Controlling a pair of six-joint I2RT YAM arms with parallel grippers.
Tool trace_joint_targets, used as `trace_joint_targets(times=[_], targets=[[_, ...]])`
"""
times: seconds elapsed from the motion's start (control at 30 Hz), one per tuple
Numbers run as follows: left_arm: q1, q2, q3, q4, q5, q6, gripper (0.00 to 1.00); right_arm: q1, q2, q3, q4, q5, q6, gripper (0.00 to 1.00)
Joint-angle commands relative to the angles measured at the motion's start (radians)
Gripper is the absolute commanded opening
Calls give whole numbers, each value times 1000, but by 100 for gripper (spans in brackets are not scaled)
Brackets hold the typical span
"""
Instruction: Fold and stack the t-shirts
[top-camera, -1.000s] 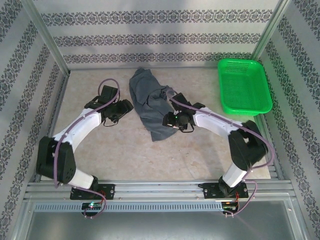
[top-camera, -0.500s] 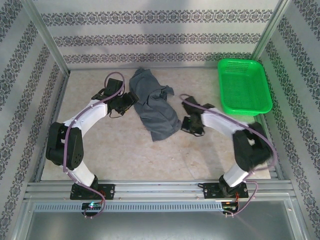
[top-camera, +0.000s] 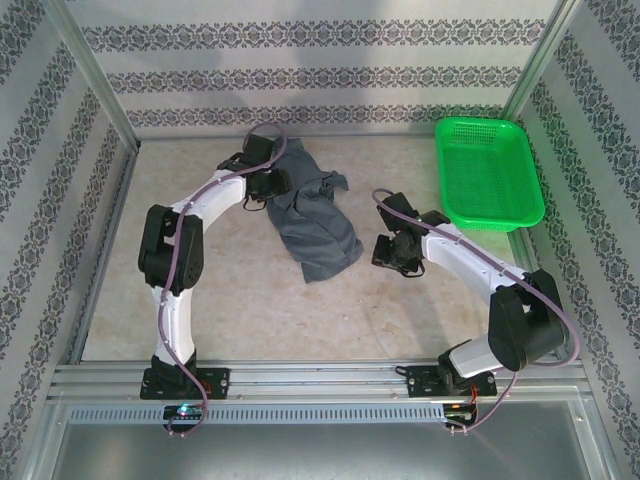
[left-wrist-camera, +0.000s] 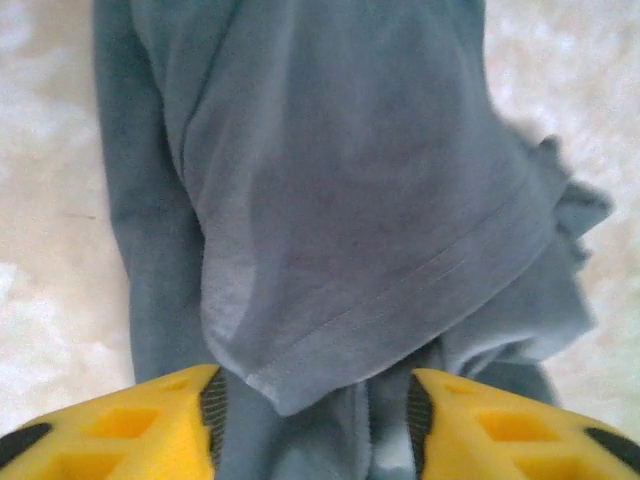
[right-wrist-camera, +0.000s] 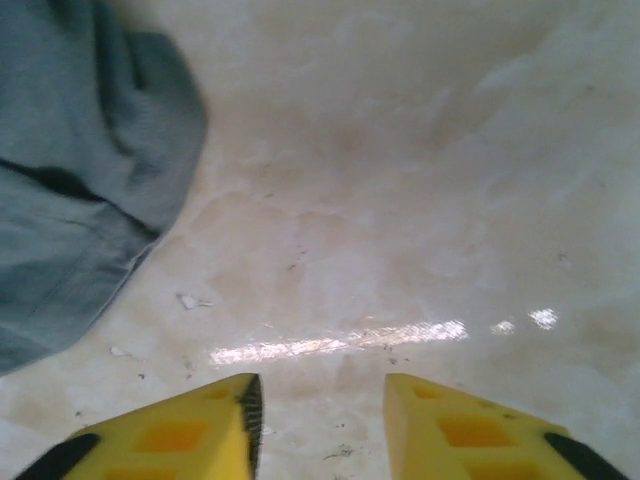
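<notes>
A dark slate-grey t-shirt (top-camera: 312, 220) lies crumpled in the middle of the table, bunched rather than spread flat. My left gripper (top-camera: 272, 185) hangs at the shirt's upper left edge; in the left wrist view its yellow fingers (left-wrist-camera: 150, 425) stand open on either side of a hemmed sleeve of the t-shirt (left-wrist-camera: 350, 250), with cloth under the gap. My right gripper (top-camera: 392, 255) is off to the right of the shirt, open over bare table (right-wrist-camera: 400, 200), with the t-shirt's edge (right-wrist-camera: 80, 180) at the left of the right wrist view.
A green plastic basket (top-camera: 488, 172) stands at the back right corner. Patterned walls and metal posts enclose the table (top-camera: 250, 300). Bare table lies in front of the shirt and between the shirt and the basket.
My left arm has swung up and right onto the shirt's upper left part. My right gripper drew back to the right.
</notes>
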Motion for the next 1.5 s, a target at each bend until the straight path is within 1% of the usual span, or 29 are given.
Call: trace_joint_targets(times=[0.0,0.1,0.2,0.27,0.33,0.4,0.5,0.57,0.6,0.7,0.73,0.83,0.97,1.1,1.2,1.3,1.47], targets=[[-36,50,52,-70,-67,180,58,3,8,42,6,-33,8,41],[-65,80,71,-83,-115,244,63,2,9,45,5,-41,11,42],[-75,112,97,-94,-180,276,67,5,5,44,8,-51,24,43],[-75,143,133,-113,-214,291,67,6,3,45,5,-57,29,43],[-76,180,180,-136,-250,294,64,8,-4,47,3,-61,31,43],[-74,206,213,-148,-279,292,56,8,-8,51,0,-61,32,43],[-74,218,240,-139,-286,292,46,13,-12,56,-1,-67,35,42],[-75,218,247,-131,-281,294,31,15,-3,55,3,-74,39,42],[-74,218,251,-128,-277,296,25,15,1,55,5,-77,42,42],[-74,201,247,-115,-263,300,2,18,29,64,22,-91,54,42],[-74,188,238,-105,-258,300,0,19,41,71,29,-96,61,42],[-71,119,170,-48,-253,274,0,23,100,102,67,-113,82,43],[-43,-15,37,16,-220,175,0,32,221,172,144,-116,96,50],[3,-157,-120,95,-130,68,0,46,364,281,159,-127,91,54],[41,-230,-209,129,-32,-1,0,78,451,371,149,-142,78,55],[71,-283,-278,142,35,-64,0,116,497,415,146,-157,75,58],[104,-368,-395,173,86,-159,0,163,516,402,163,-180,85,61]])
